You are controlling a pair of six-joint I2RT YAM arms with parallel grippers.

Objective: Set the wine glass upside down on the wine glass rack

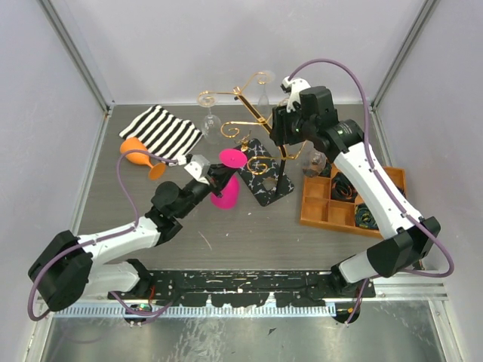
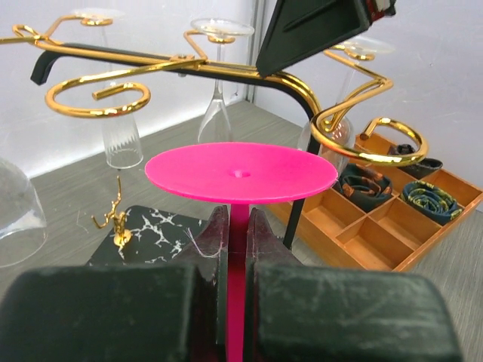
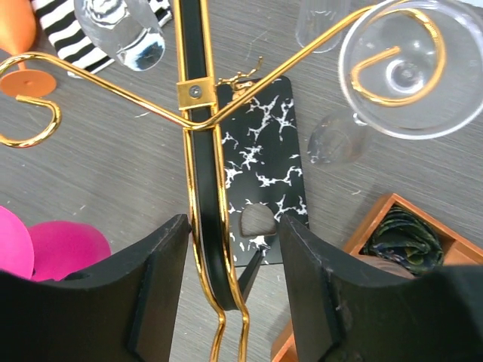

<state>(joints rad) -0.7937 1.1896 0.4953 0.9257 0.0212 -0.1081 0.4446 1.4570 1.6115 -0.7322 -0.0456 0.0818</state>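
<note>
Rack (image 1: 264, 181) sits about mid-counter (image 1: 249, 234). Wine glass (image 1: 226, 192) is just left of it, foot up, stem in the left gripper's (image 1: 217, 179) jaws. Further left and back is a cloth (image 1: 161, 130), with a goblet (image 1: 139, 157) on its side at the near edge. Tray (image 1: 313, 215) is right of the rack. A few glasses (image 1: 211, 121) hang from the rack's arms, and the right gripper (image 1: 281, 143) has its jaws either side of the post from above.

The pink wine glass (image 2: 241, 172) is hanging upside down, flat foot facing up, just beside the gold wire rack (image 1: 264, 175), which is standing upright on its black marbled base.
</note>
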